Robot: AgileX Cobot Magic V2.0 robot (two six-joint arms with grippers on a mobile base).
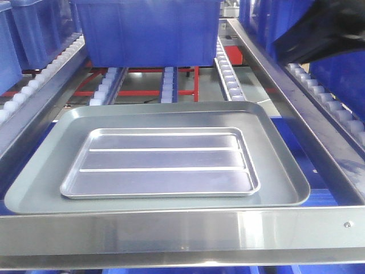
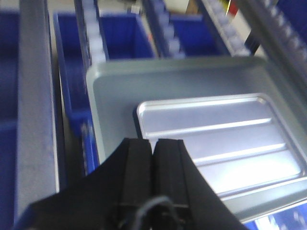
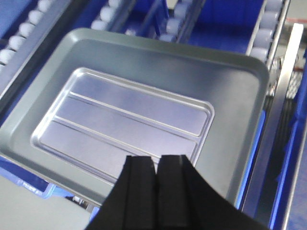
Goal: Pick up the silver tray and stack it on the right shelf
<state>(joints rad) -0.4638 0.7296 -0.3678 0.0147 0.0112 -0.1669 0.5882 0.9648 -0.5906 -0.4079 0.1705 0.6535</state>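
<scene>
Trays fill the middle of the front view: a shiny silver tray [image 1: 159, 162] with rounded corners and two long raised ribs lies flat inside a larger dull grey tray [image 1: 285, 177]. The grey tray's rim shows all the way around the silver one. Both rest on the shelf [image 1: 182, 234], a steel rack whose wide flat front lip runs across the near edge. Rails of small white rollers [image 1: 228, 71] stretch away toward the far end, and red bars [image 1: 188, 91] show beneath them. At the far end a large blue bin [image 1: 148, 31] sits on the rollers, apart from the trays. More blue bins appear at the far left and right.

From the left wrist camera, the left gripper [image 2: 153, 146] is held away from the trays, pointing at a slant toward the silver tray [image 2: 220, 139], with the grey tray [image 2: 110, 96] around it. Its two black fingers are pressed together with nothing between them, and they do not hold the tray.

From the right wrist camera, the right gripper [image 3: 156, 165] is up and to the right, away from the trays, pointing at a slant toward the silver tray [image 3: 120, 115] inside the grey tray [image 3: 230, 105]. Its black fingers are likewise closed against each other and empty. In the front view a dark blurred shape in the upper right corner appears to be part of an arm [image 1: 331, 28].
</scene>
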